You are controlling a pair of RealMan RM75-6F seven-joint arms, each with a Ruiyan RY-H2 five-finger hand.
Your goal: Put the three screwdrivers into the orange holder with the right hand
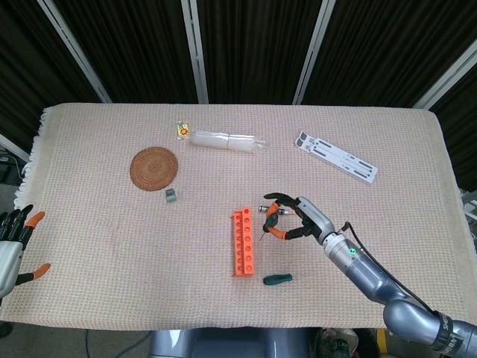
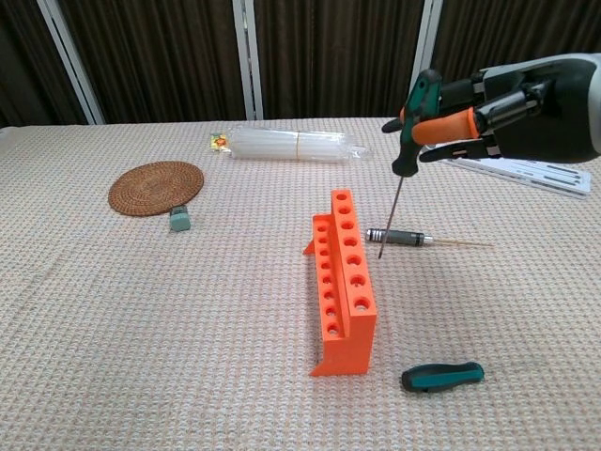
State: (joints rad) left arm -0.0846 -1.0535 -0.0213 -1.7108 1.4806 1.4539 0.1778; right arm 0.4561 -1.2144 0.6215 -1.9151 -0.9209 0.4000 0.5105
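Observation:
The orange holder (image 1: 242,242) (image 2: 343,282) stands mid-table with its rows of holes facing up. My right hand (image 1: 299,218) (image 2: 512,113) is raised to the right of it and grips a green-handled screwdriver (image 2: 414,120) (image 1: 269,221). The thin shaft points down, its tip hanging just right of the holder's far end. A slim dark screwdriver (image 2: 399,236) (image 1: 264,209) lies on the cloth below the hand. A stubby green screwdriver (image 2: 442,377) (image 1: 277,279) lies near the holder's front end. My left hand (image 1: 11,250) hangs off the table's left edge with fingers apart, holding nothing.
A woven round coaster (image 1: 154,168) (image 2: 156,187) and a small grey block (image 1: 171,195) lie at the left. A clear plastic tube pack (image 1: 226,139) sits at the back centre, and a white folding stand (image 1: 335,156) at the back right.

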